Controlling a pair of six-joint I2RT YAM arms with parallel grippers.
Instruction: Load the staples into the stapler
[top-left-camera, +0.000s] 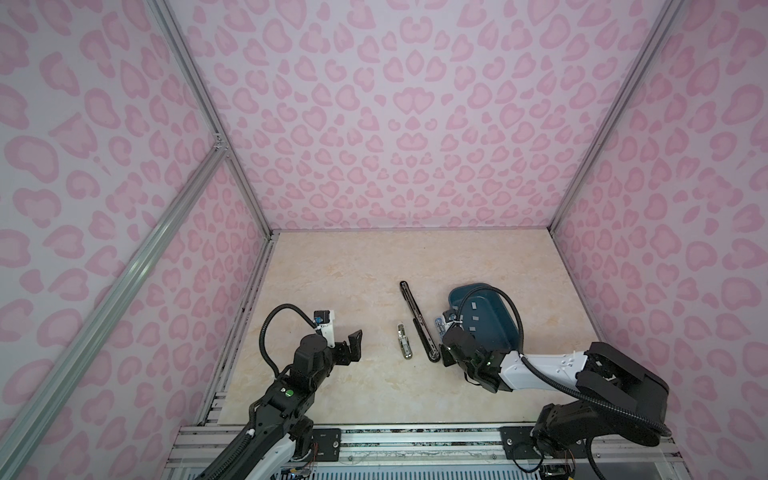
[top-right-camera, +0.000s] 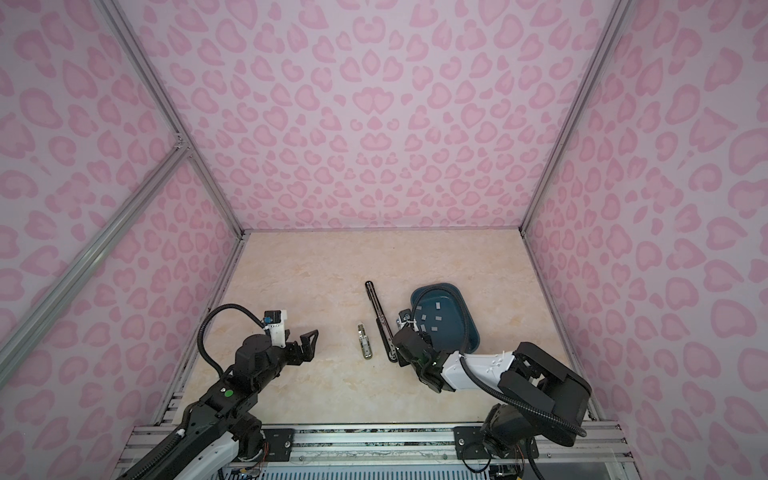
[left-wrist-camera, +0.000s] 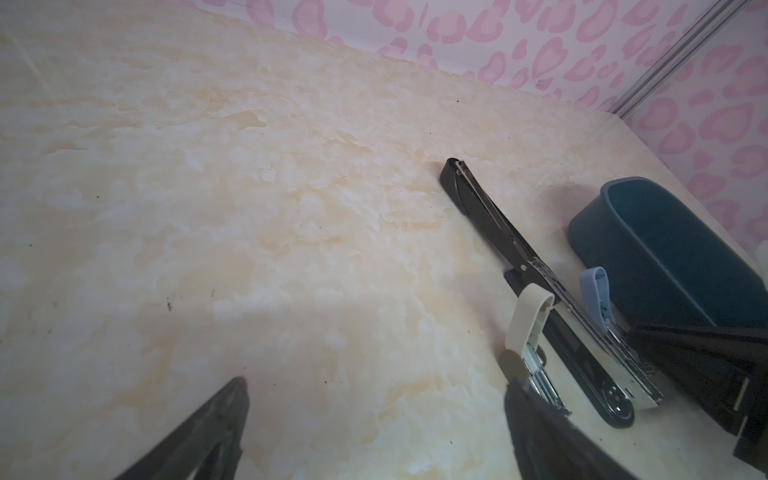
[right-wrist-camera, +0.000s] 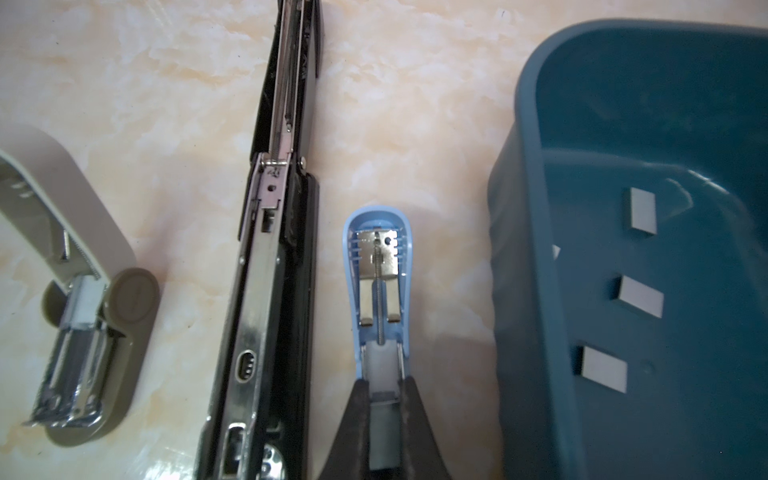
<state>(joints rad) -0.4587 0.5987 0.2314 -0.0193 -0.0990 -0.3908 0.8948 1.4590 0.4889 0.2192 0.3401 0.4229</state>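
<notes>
Staples (top-left-camera: 475, 319) lie in the tray (top-left-camera: 478, 286), staplers (top-left-camera: 417, 319) left, seemingly apart.

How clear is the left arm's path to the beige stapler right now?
Probably clear, yes. The left gripper hangs open over bare table, with nothing between it and the beige stapler. The black stapler lies beyond it, and the right gripper works farther off at the blue stapler.

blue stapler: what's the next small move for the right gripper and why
Probably ease the staple strip straight down into the channel, then open. The right gripper is shut on it right at the blue stapler, which lies open, and the strip looks lined up with its track.
</notes>
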